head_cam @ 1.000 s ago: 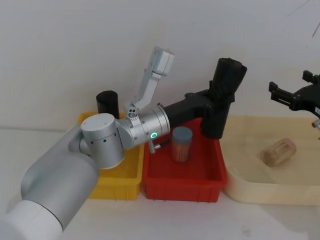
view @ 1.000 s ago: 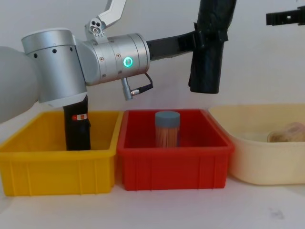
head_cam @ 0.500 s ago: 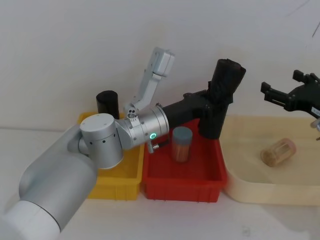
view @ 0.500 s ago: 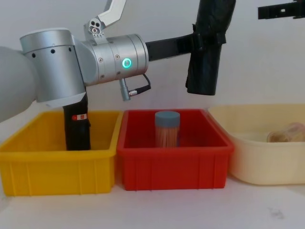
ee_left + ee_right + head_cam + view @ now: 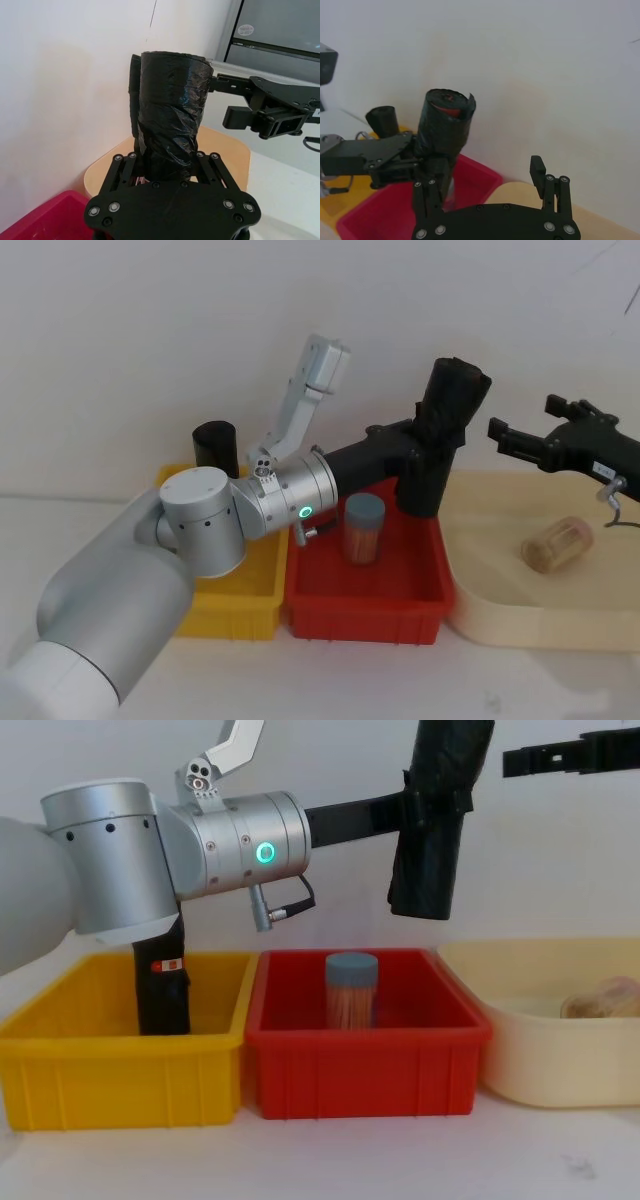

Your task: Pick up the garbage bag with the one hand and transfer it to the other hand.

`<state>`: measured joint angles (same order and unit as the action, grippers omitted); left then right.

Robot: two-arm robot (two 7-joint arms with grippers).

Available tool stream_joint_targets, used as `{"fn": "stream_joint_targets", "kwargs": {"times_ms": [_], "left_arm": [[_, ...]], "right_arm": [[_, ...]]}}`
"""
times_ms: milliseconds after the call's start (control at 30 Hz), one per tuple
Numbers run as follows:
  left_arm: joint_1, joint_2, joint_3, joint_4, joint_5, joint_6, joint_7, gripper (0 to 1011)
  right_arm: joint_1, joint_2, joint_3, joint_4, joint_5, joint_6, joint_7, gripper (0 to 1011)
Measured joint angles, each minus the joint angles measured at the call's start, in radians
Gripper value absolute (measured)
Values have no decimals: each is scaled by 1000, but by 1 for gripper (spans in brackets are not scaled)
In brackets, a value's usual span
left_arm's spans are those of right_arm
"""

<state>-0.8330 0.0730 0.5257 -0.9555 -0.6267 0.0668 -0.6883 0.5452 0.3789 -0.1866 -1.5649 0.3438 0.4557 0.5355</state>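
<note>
Bag hung in the air over the red bin's back corner, with the left gripper fingers pinching its middle. Right gripper sat near its top, fingers spread. Risk as I saw it: the glossy plastic could slip if right clamped too near the end or left let go early, dropping it onto the jar. Long axis was near upright, top leaning slightly right.

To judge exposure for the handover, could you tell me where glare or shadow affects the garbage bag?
Left wrist view: soft sheen on the wrinkled garbage bag in the left gripper; chest view: bag flat black, right gripper at upper right a silhouette against the wall.
</note>
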Motion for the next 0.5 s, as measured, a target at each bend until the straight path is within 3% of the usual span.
{"fn": "stream_joint_targets", "kwargs": {"times_ms": [500], "left_arm": [[0, 1, 2, -1, 2, -2, 2, 441]], "right_arm": [[42, -37, -7, 61, 60, 8, 31, 1001]]}}
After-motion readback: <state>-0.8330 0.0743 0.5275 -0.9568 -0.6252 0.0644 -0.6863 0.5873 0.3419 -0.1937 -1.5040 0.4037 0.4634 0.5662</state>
